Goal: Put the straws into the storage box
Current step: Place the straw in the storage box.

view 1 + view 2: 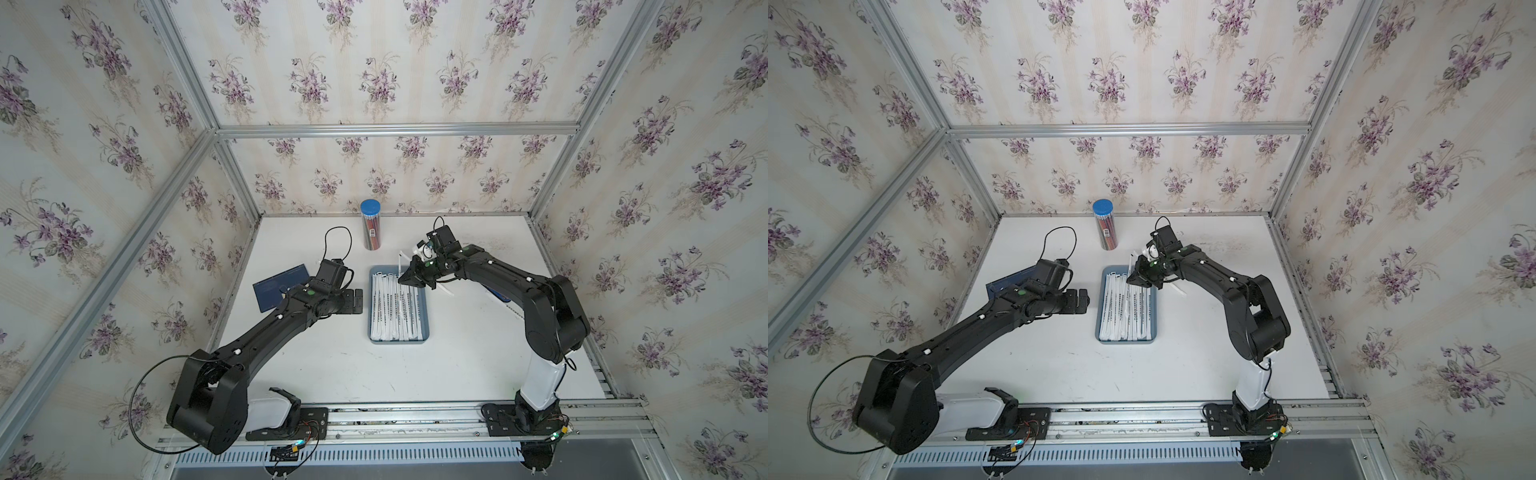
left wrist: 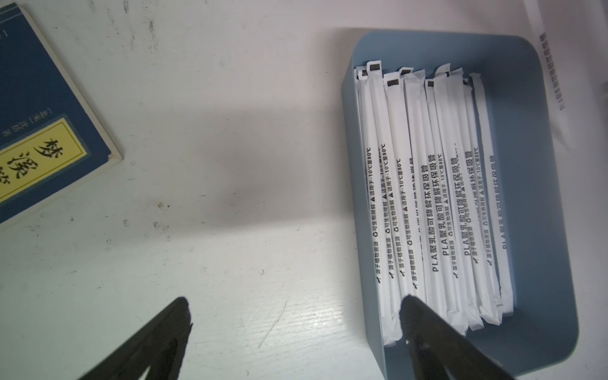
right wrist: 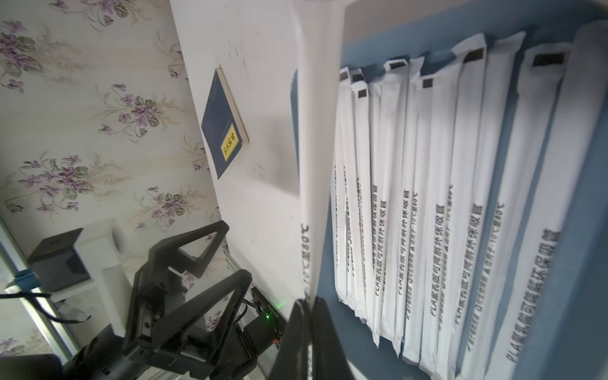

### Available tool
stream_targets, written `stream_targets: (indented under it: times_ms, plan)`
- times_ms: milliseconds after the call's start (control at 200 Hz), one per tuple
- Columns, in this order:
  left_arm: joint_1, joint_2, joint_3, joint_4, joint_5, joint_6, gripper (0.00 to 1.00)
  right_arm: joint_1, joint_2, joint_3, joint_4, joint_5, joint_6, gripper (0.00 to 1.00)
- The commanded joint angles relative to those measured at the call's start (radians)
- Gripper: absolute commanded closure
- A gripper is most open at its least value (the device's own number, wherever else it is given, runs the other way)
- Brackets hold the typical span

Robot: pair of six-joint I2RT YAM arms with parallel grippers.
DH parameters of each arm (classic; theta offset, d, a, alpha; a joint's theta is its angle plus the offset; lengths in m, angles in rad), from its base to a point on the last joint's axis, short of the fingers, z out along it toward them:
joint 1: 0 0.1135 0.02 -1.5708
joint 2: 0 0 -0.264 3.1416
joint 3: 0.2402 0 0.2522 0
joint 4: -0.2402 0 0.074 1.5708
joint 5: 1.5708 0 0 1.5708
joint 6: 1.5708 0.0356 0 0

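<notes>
- The right end effector (image 3: 309,304) is pressed together on one white paper-wrapped straw (image 3: 316,131). It holds the straw over the far end of the shallow blue-grey plastic storage box (image 1: 426,320), probably to lay it alongside the rest.
- Most of the other straws (image 2: 427,197) lie packed lengthwise inside the box.
- The left end effector (image 1: 357,300), spread wide and empty, hovers over the tabletop (image 1: 332,365) beside the box, clear of the drop.

Floral wallpaper walls (image 1: 374,62), aluminium frame (image 1: 395,129), white tabletop (image 1: 332,374).
</notes>
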Motion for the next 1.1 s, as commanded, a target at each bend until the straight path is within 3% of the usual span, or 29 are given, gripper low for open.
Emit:
stream_targets:
  times_ms: [0, 155, 250, 335, 505, 694, 1094]
  plan:
    - [0.002, -0.004, 0.002, 0.000, -0.014, 0.012, 0.00, -0.041, 0.026, 0.028, -0.079, 0.147, -0.068, 0.93]
    - [0.002, -0.016, 0.000, -0.005, -0.015, 0.010, 0.00, -0.156, 0.016, 0.000, -0.060, 0.115, -0.076, 0.94]
    - [0.002, -0.012, -0.001, -0.006, -0.023, 0.012, 0.00, -0.163, -0.004, -0.011, -0.060, 0.088, -0.080, 0.95]
    - [0.002, -0.006, 0.002, -0.007, -0.020, 0.005, 0.00, -0.112, -0.030, -0.012, -0.095, 0.100, -0.084, 0.94]
    - [0.003, 0.012, 0.004, 0.006, -0.022, -0.018, 0.00, 0.052, -0.057, 0.000, -0.182, 0.336, -0.104, 0.95]
    - [0.002, 0.013, 0.015, 0.000, -0.011, -0.018, 0.00, 0.197, 0.054, 0.123, -0.217, 0.553, -0.053, 0.96]
    - [0.004, 0.004, -0.026, 0.036, -0.007, -0.014, 0.00, 0.240, 0.175, 0.168, -0.218, 0.588, -0.013, 0.95]
